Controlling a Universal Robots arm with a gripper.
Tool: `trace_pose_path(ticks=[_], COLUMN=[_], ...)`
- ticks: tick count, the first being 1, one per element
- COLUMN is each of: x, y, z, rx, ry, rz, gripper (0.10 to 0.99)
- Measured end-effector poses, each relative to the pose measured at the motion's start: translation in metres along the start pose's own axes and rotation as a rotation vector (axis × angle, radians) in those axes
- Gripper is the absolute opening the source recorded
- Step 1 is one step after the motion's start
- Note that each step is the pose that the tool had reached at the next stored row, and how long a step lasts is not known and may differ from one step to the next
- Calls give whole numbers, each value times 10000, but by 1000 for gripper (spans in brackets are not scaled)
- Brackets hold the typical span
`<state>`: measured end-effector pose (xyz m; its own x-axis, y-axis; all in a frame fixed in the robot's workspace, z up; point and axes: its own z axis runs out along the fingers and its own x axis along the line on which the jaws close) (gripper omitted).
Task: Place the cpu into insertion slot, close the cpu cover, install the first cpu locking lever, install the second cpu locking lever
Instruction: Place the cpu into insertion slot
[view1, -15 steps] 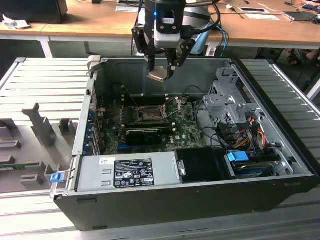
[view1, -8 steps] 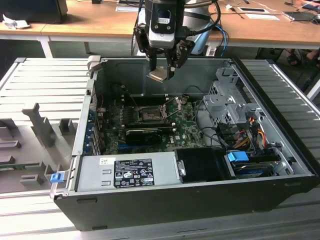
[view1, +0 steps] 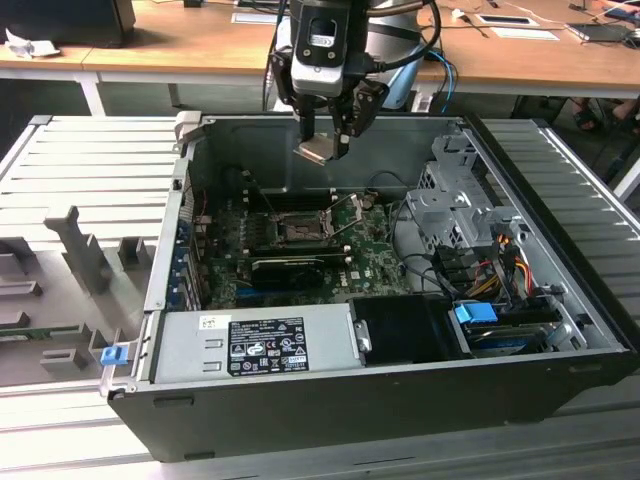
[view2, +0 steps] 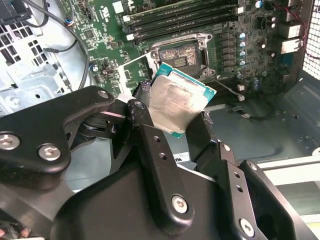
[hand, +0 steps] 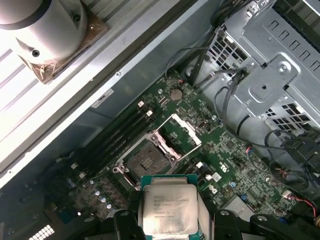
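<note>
Dull metal on its face and green along its rim, the small flat square cpu (view2: 177, 102) is being held in the black gripper (view2: 175, 107). Its two black fingers (view2: 146, 127) are pressing on opposite edges of the chip. In the exterior view the gripper (view1: 325, 135) is hanging over the rear wall of the open dark grey computer case (view1: 300, 405), and the cpu (view1: 318, 152) is tilting in the air, well above the green motherboard (view1: 375, 250).

The small square black insertion slot (hand: 145, 161), edged by a silver frame, is lying uncovered on the board, its dark centre showing in both wrist views. The thin silver cpu cover (hand: 180, 135), a square plate with a cut-out centre, is standing swung open, joined to one side of the slot. In the first wrist view the cpu (hand: 167, 207) is hovering near the slot but apart from it.

A long black card (view1: 300, 268) is lying just in front of the slot in the exterior view, and a silver box-shaped power supply (view1: 255, 345) is sitting against the case's near wall. Long dark memory sticks (view2: 185, 17) are running beside the slot (view2: 181, 57). A wooden desk (view1: 200, 40) is standing behind the case.
</note>
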<state>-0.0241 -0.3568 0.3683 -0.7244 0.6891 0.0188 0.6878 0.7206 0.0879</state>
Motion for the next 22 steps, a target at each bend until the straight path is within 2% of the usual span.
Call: trace_pose_path(ticks=[7,22], x=[0,0], y=[0,-1], z=[2,10], rx=[-6,-27], ry=[-25,-124], rz=[289,1409], gripper=[529,529])
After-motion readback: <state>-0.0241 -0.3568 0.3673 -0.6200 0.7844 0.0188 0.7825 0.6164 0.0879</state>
